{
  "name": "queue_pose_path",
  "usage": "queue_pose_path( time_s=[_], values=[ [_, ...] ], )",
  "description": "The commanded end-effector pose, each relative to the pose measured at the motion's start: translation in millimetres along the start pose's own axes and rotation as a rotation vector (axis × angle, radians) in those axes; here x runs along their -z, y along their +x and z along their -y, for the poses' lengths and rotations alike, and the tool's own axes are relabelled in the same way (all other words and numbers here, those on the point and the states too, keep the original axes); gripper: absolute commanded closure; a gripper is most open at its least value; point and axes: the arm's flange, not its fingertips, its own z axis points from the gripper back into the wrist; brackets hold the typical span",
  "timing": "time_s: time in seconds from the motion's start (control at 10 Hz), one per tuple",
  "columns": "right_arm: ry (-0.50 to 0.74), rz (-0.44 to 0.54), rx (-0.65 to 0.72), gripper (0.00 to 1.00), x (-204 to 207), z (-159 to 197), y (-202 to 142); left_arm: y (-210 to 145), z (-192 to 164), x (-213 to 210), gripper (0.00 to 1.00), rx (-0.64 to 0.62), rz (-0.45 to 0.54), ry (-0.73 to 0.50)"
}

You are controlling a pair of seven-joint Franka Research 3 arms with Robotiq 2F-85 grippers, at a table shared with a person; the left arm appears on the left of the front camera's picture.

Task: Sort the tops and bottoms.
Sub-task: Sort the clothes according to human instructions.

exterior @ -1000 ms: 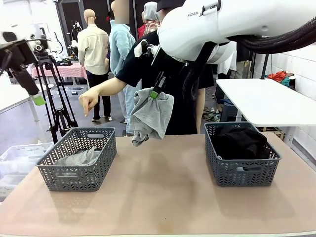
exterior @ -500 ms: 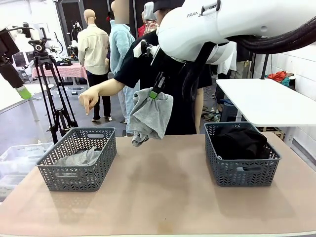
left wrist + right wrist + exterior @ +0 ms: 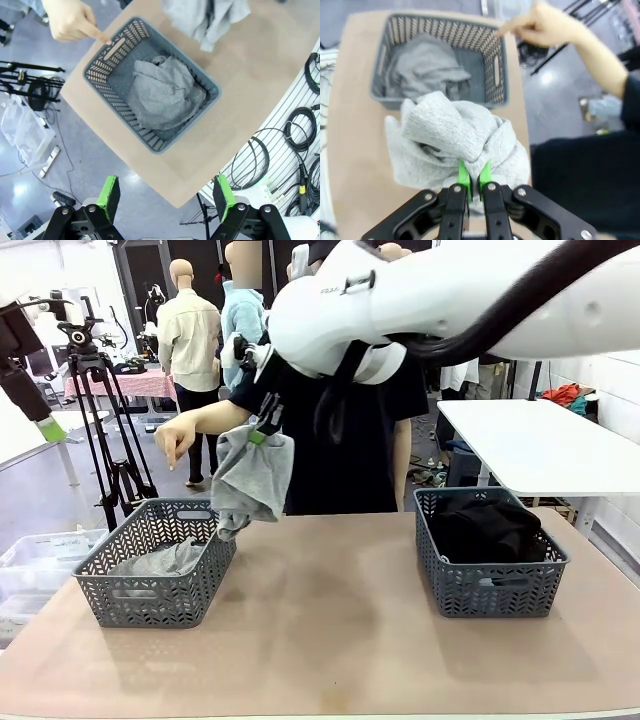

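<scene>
2 grey baskets sit well apart on the counter (image 3: pixel 330 640). Right gripper (image 3: pixel 474 181) is clenched on a grey garment (image 3: pixel 250 480), hanging it just right of the left basket (image 3: pixel 155 565), where the person's hand (image 3: pixel 178 443) points. Left gripper (image 3: pixel 165 195) hangs released, high above.

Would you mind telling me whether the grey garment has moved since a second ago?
Yes. The grey garment, held in the right pincer, has shifted left, nearer the left basket.

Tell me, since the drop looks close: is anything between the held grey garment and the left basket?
Nothing visible. The grey garment hangs from the right hand by the left basket; the person's hand points above its far rim.
</scene>
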Motion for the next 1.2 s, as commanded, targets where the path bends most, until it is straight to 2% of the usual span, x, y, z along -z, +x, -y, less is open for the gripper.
queue_pose_path(
  time_s=[0.0,0.4,0.7,0.9,1.1],
  values=[
    [0.019,0.108,-0.095,1.0,30.5,29.7,22.0,-0.5,-0.8,-0.7,0.03,-0.003,0.004,-0.002],
    [0.027,0.298,-0.242,1.0,95.6,51.1,61.5,-0.5,-0.8,-0.7,0.03,-0.003,0.004,-0.002],
    [0.12,0.442,-0.25,1.0,157.5,63.8,65.3,-0.5,-0.8,-0.7,0.03,-0.003,0.004,-0.002],
    [0.199,0.429,-0.25,1.0,193.7,58.9,58.1,-0.5,-0.8,-0.7,0.03,-0.003,0.004,-0.002],
    [0.29,0.466,-0.234,1.0,218.3,56.4,45.6,-0.5,-0.8,-0.7,0.03,-0.003,0.004,-0.002]
  ],
)
